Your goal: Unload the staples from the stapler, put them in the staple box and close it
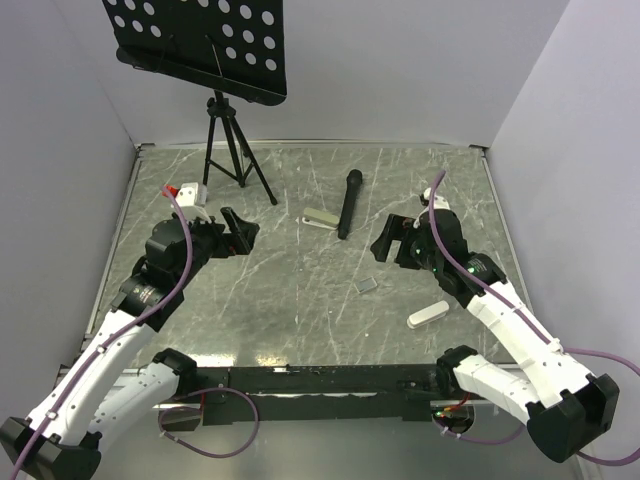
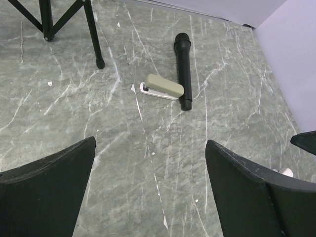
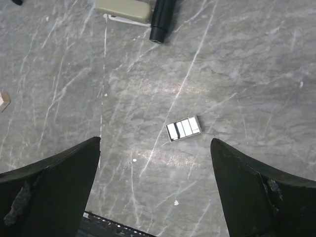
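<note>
Both of your hands are spread fully wide and hold nothing. The left hand [image 1: 236,232] hovers over the counter [image 1: 300,320] at 9 o'clock in the top view, and the right hand [image 1: 390,240] at 3 o'clock. The stapler [image 1: 320,218] lies between them, toward 12 o'clock and nearer the back wall.

The main hazard sits right against it. The black microphone [image 1: 349,203] lies along the stapler's 3 o'clock end, touching or very nearly so. Come in from that side and a finger is likely to catch the round barrel and roll it, knocking the stapler askew. The counter looks smooth, so a one-sided push will probably slide the stapler rather than pin it.

A small silver segmented block [image 3: 184,128] lies at 7 o'clock from the right hand in the top view. It may be a strip of staples, though I can't be sure — don't sweep it aside.

The stapler is small and low — an olive-beige top over a white base, closed and lying flat.
</note>
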Available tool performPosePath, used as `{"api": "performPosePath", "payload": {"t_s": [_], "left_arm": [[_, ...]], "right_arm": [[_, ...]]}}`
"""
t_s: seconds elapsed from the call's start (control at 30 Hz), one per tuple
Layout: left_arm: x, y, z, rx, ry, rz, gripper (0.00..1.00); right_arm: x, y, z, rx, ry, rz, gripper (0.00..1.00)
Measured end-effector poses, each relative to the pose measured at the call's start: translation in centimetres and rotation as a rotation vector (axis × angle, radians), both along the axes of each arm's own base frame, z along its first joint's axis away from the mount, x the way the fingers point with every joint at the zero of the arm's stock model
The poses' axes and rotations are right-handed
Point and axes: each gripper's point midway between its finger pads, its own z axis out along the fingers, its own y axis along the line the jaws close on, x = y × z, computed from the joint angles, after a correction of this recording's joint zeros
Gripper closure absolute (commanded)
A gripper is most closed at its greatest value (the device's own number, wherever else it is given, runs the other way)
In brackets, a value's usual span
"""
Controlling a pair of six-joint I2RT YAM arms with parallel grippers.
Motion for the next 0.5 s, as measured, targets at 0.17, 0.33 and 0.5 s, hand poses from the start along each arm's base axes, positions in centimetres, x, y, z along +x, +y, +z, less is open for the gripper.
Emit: {"api": "performPosePath", "payload": {"t_s": [0.17, 0.33, 0.5], "left_arm": [[0.0, 0.0, 0.0, 0.000, 0.000, 0.000, 0.03], [0.0, 0.0, 0.0, 0.000, 0.000, 0.000, 0.03], [0.0, 0.1, 0.0, 0.001, -0.002, 0.005, 0.04]], "right_arm": [[-0.4, -1.2, -0.3, -0.005, 0.062, -0.105, 0.01], [-0.9, -2.6, 0.3, 0.018, 0.144, -0.265, 0.02], [-3.1, -5.2, -1.0, 0.017, 0.255, -0.480, 0.06]]}}
